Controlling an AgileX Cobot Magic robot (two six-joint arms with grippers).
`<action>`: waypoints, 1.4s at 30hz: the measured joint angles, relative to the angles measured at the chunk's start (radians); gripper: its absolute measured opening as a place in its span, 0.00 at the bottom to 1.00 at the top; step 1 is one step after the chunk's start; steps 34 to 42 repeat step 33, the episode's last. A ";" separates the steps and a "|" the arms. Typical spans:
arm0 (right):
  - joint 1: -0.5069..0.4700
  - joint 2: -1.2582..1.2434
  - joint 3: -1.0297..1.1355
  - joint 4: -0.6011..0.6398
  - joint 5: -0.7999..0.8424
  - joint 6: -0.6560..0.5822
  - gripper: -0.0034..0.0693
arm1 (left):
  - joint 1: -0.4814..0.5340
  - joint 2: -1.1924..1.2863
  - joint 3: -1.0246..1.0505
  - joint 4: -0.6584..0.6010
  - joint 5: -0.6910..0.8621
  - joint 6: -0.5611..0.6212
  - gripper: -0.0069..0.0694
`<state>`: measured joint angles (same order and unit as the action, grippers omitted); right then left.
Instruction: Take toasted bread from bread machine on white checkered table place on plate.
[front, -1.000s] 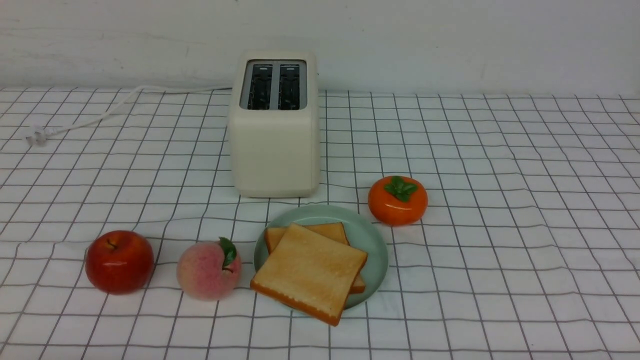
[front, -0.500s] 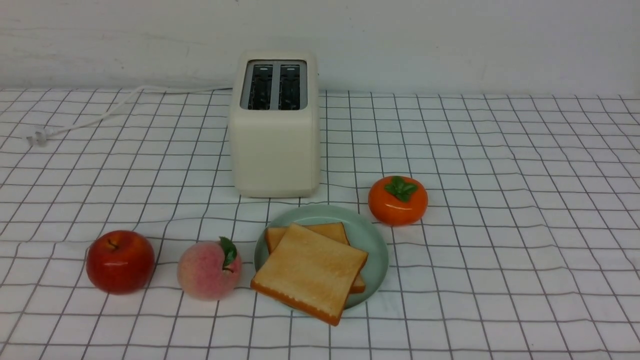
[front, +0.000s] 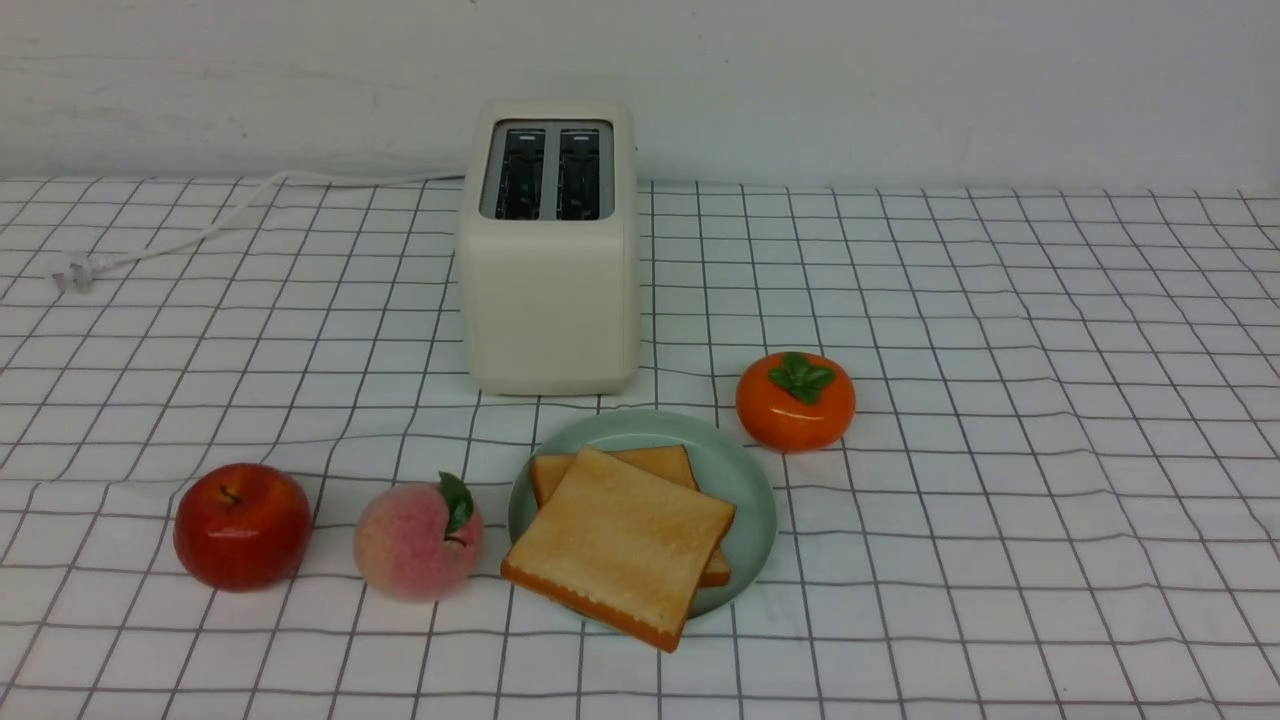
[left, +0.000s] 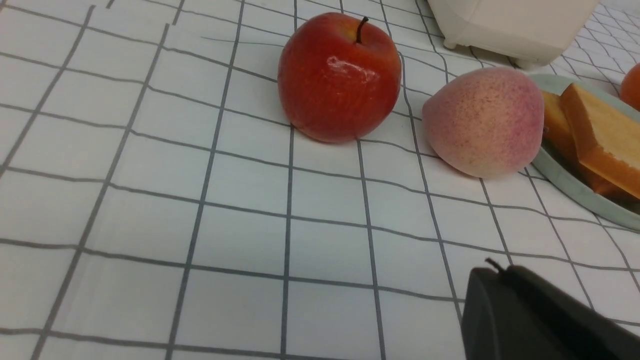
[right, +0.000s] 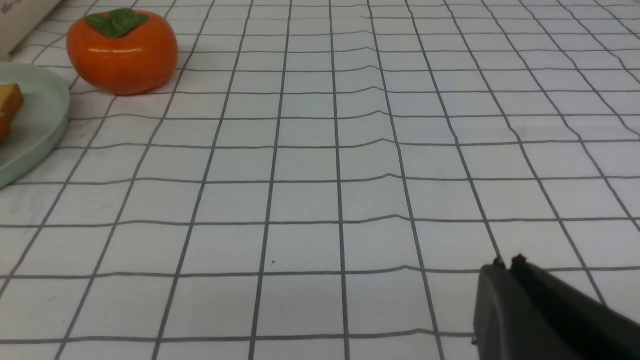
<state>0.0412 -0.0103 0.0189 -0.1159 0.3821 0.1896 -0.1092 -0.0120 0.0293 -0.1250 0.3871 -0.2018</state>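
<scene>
Left claw (left: 492, 272) closed; right claw (right: 505, 267) nearly closed (both empty, low).

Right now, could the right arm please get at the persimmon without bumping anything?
Probably yes. The persimmon sits alone on the cloth beside the plate, apart from it, and only bare checkered table lies between it and the right gripper, whose jaws look nearly shut.
</scene>
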 joint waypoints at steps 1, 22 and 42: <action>0.000 0.000 0.000 0.000 0.000 0.000 0.07 | 0.000 0.000 0.000 0.000 0.000 0.000 0.07; 0.000 0.000 0.000 0.000 0.000 0.000 0.09 | 0.000 0.000 0.000 0.000 0.000 -0.002 0.07; 0.000 0.000 0.000 0.000 0.000 0.000 0.11 | 0.000 0.000 0.000 0.000 0.000 -0.002 0.08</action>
